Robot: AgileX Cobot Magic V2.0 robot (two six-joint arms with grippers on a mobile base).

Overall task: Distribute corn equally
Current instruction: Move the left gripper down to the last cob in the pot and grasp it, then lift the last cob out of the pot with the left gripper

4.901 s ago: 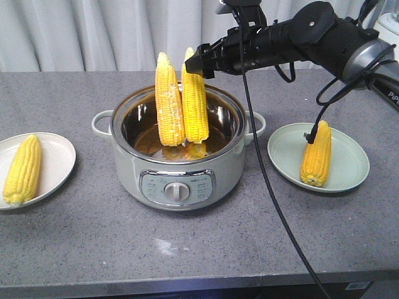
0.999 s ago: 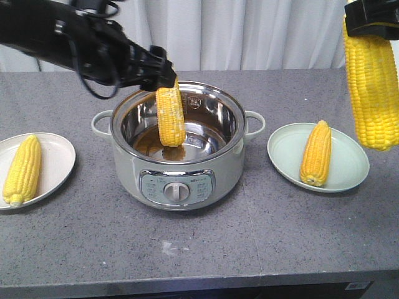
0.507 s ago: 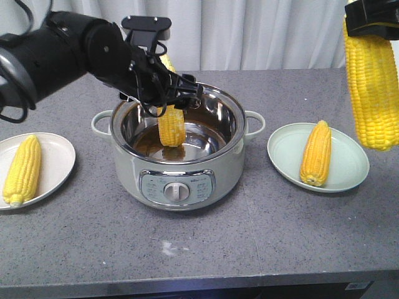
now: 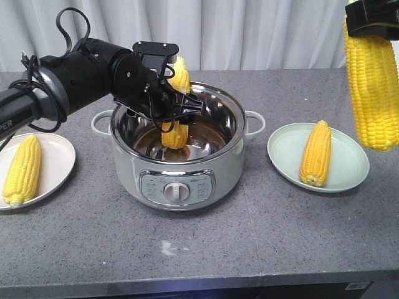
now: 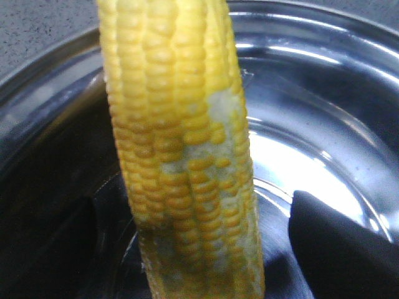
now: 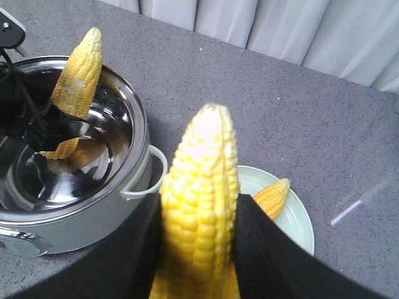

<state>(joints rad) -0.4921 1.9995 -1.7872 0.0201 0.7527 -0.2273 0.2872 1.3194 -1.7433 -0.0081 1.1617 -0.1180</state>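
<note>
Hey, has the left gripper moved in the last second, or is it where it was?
Yes. The left gripper has come down from above the pot rim, along the standing cob, and now sits inside the pot.

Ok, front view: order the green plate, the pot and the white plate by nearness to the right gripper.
1. Green plate, right side, same side as the right gripper and its cob.
2. Pot, centre.
3. White plate, far left.
</note>
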